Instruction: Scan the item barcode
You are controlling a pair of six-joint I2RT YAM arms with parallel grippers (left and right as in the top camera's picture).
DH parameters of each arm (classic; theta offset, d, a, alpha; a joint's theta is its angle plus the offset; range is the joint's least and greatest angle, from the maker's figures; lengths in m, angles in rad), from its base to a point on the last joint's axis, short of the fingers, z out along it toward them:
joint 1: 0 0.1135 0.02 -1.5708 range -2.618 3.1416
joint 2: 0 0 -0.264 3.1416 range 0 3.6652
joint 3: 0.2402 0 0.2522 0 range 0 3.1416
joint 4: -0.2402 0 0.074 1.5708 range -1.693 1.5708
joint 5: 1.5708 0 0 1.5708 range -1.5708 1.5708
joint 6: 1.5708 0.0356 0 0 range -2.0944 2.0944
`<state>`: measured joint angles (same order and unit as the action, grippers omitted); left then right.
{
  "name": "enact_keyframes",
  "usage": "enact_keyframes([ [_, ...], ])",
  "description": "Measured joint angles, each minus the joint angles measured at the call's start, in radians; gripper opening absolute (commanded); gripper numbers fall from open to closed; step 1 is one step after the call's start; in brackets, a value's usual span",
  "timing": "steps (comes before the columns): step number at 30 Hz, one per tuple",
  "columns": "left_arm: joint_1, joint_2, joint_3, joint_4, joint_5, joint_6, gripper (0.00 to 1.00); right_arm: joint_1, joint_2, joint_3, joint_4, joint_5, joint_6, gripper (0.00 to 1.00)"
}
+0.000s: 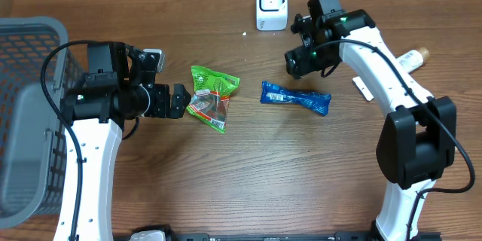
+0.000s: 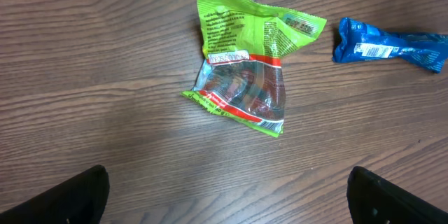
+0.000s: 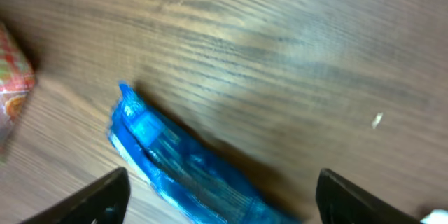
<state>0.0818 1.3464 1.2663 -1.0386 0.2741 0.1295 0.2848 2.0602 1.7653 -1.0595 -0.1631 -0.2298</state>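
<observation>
The right gripper [image 1: 305, 62] hangs with its jaws spread wide and nothing between them. The crinkled blue plastic wrapper [image 1: 295, 98] lies flat on the brown wooden table [image 1: 301, 166] just below it, apart from both fingers. The white box-shaped barcode scanner [image 1: 272, 4] stands a little beyond that gripper, toward the far edge, with no item in front of it. The left gripper [image 1: 179, 100] is likewise spread wide and grips nothing. The green-and-red foil snack packet [image 1: 213, 96] rests just ahead of its fingertips. By my reading, no item is being presented to the scanner, so a pick-up and a scan remain. The grey plastic mesh basket [image 1: 30, 38] sits behind the left gripper, and no packet shows in the part of it in view.
</observation>
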Motion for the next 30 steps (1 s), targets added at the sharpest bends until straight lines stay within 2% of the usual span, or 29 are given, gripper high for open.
enact_keyframes([
  [3, 0.000, 0.000, 0.000, 0.001, 0.000, 0.000, 1.00, -0.033, 0.021, 0.000, -0.014, -0.035, -0.129, 0.83],
  [10, 0.000, 0.000, 0.000, 0.000, 0.000, 0.000, 0.99, -0.117, 0.126, -0.003, -0.151, -0.144, -0.320, 0.83],
  [16, 0.000, 0.000, 0.000, 0.000, 0.000, 0.000, 1.00, -0.119, 0.129, -0.005, -0.227, -0.245, -0.485, 0.80],
  [24, 0.000, 0.000, 0.000, 0.000, 0.000, 0.000, 1.00, -0.117, 0.135, -0.005, -0.180, -0.285, -0.560, 0.79],
  [30, 0.000, 0.000, 0.000, 0.000, 0.000, 0.000, 1.00, -0.114, 0.214, -0.005, -0.164, -0.294, -0.575, 0.79],
])
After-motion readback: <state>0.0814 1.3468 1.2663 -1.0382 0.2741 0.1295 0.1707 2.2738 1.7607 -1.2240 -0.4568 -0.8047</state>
